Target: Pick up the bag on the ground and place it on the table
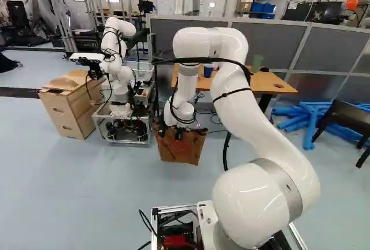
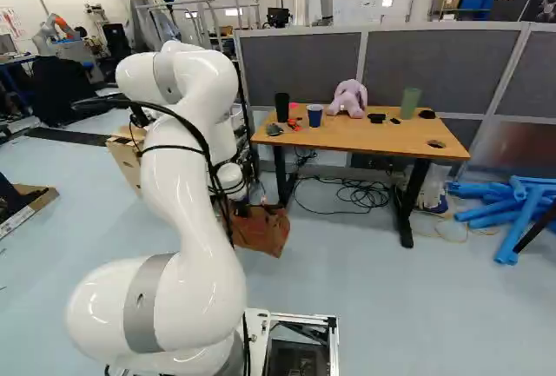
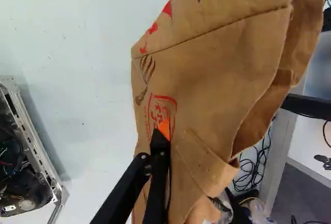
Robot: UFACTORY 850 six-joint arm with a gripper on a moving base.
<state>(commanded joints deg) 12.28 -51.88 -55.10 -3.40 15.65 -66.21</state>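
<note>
- Left base view: brown bag (image 1: 182, 153) sits low beneath the gripper (image 1: 179, 134), beside the table (image 2: 391, 137);
- Wrist view: fingers (image 3: 159, 154) nearly together, pinching the bag's paper;
- Floor contact: cannot tell.

Wooden table (image 2: 373, 137), plush toy (image 2: 348, 99), blue cup (image 2: 314, 116), green cup (image 2: 410, 103) (upright)

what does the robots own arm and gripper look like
The arm is glossy white with rounded joints and thick curved links, grey bands ringing some joints. Black cables run along it, tied on with black straps. The gripper is black, with slim, jointed fingers; an orange pad shows at one tip.
</note>
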